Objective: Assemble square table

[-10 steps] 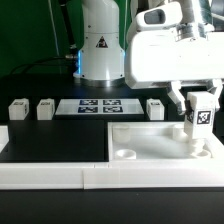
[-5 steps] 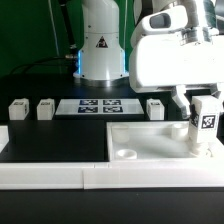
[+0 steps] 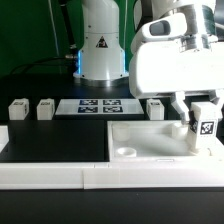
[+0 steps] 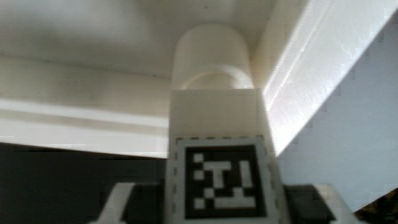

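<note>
The white square tabletop slab [image 3: 150, 142] lies at the exterior view's right, against the border rail, with a round socket [image 3: 125, 152] showing at its near left corner. My gripper [image 3: 203, 112] is shut on a white tagged leg [image 3: 204, 126] and holds it upright over the slab's near right corner. In the wrist view the leg [image 4: 221, 130] fills the middle, its black-white tag [image 4: 221, 180] between my fingers [image 4: 135, 205], its round end toward the slab [image 4: 107, 95]. Three more legs [image 3: 18, 110] [image 3: 45, 109] [image 3: 155, 107] stand behind on the black table.
The marker board [image 3: 98, 105] lies flat at the back middle, in front of the arm's white base [image 3: 100, 45]. The long low white border rail [image 3: 60, 175] runs along the front edge. A black mat [image 3: 50, 135] covers the left part.
My gripper with the leg has shifted slightly toward the exterior view's right and a little lower over the slab. Nothing else has moved.
</note>
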Tool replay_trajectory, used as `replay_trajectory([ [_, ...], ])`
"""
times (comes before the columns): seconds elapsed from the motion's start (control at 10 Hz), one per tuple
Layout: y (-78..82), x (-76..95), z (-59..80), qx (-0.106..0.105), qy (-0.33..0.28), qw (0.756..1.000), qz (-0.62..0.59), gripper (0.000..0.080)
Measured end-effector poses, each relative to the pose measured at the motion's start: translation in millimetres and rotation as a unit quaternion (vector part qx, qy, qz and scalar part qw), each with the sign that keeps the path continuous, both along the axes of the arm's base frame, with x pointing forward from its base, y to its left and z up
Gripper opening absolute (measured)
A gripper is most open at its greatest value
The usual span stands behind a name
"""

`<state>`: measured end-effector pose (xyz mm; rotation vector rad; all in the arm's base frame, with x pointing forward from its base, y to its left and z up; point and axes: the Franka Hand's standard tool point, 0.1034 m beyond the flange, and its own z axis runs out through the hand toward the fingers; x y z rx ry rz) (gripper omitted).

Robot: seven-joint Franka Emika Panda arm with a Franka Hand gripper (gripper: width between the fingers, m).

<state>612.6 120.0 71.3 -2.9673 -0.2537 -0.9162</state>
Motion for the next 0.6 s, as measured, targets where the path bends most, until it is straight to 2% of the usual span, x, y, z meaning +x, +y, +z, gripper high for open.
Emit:
replay_trajectory([
  [0.5,-0.2,0.0,-1.5,0.001,0.002,1.000,-0.006,0.0291],
  [0.6,-0.2,0.0,-1.5,0.001,0.003,1.000,-0.006,0.0523],
])
